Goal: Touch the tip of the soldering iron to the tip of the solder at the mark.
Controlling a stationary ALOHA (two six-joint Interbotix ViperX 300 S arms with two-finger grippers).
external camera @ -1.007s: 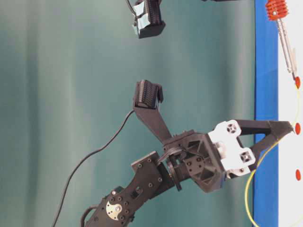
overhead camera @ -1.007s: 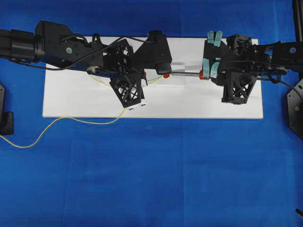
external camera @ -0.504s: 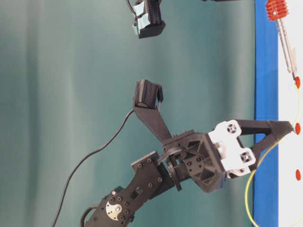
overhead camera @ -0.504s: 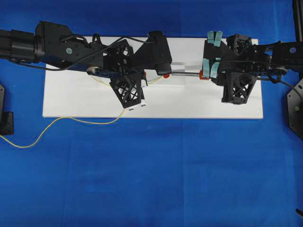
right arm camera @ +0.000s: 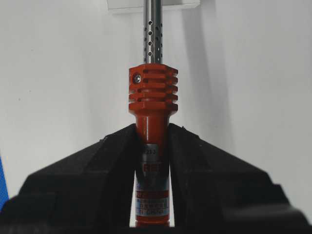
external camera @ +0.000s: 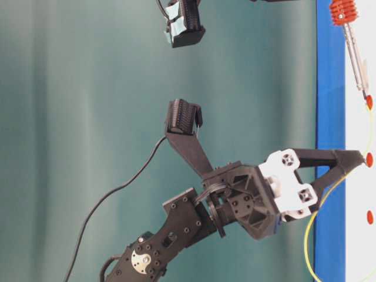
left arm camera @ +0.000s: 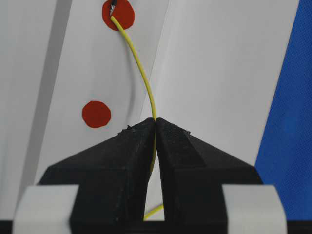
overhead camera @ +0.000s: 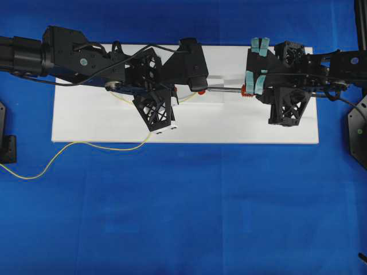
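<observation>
In the left wrist view my left gripper point(left arm camera: 155, 122) is shut on the solder point(left arm camera: 146, 83), a thin yellow wire that curves up and to the left. The tip of the solder point(left arm camera: 112, 18) lies on a red mark point(left arm camera: 122, 14), and the dark tip of the soldering iron point(left arm camera: 113, 6) meets it there. My right gripper point(right arm camera: 152, 132) is shut on the orange-red body of the soldering iron point(right arm camera: 152, 92), just behind the ribbed collar. From overhead the silver shaft point(overhead camera: 223, 89) points left toward the left gripper.
A white board point(overhead camera: 86, 114) lies on the blue cloth point(overhead camera: 200, 217). A second red mark point(left arm camera: 96, 114) sits left of my left fingers, and a third mark point(external camera: 370, 217) shows at table level. Loose solder point(overhead camera: 86, 144) trails off the board's front edge to the left.
</observation>
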